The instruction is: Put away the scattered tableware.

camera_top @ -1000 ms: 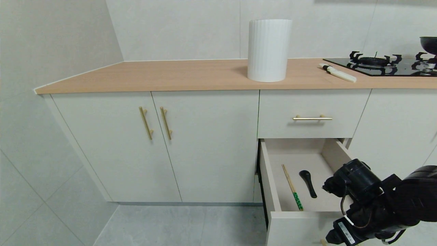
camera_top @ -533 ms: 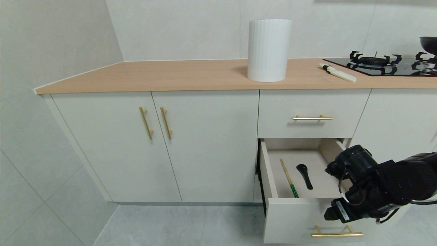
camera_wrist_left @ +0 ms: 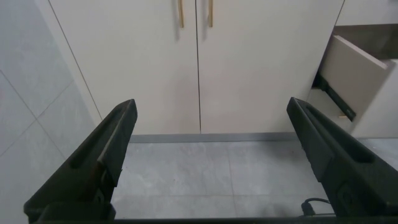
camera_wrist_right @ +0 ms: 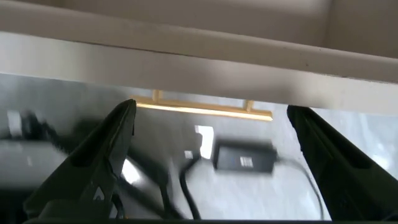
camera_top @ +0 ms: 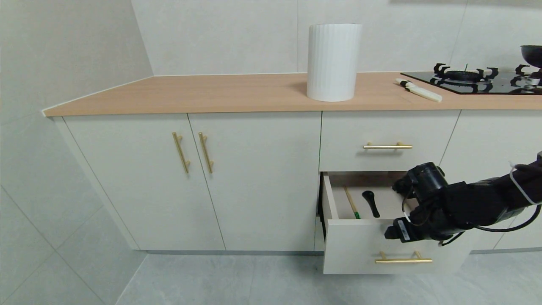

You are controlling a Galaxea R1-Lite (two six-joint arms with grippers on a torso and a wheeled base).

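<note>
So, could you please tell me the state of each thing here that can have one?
Lower drawer: partly open, chopsticks and black spoon inside.
Upper drawer: shut.
Cabinet doors: both shut.
Left gripper: open.
Right gripper: open, by the lower drawer's front.
White canister: upright.

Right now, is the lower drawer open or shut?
Partly open: the lower drawer has its front standing out from the cabinet, and the chopsticks and black spoon lying inside show above it.
</note>
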